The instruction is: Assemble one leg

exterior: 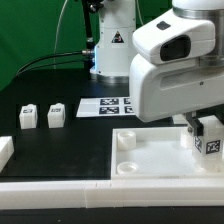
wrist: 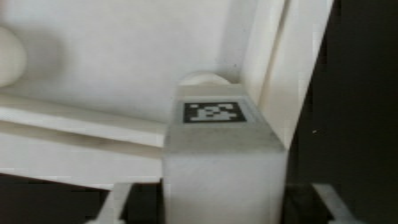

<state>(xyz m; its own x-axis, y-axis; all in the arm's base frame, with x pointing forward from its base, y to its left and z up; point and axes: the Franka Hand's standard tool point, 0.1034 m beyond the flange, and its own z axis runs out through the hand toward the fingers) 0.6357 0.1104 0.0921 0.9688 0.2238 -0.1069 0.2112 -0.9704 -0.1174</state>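
One leg [exterior: 209, 136] sits clamped in the jaws over the panel [exterior: 160, 158].

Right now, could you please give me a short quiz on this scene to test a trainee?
1. True or false: the hand is shut on a leg.
2. How many loose legs stand on the black table beside the marker board?
3. What is the held leg closest to? A: the white panel; B: the marker board; C: the loose legs.
Key: 1 true; 2 two; 3 A.
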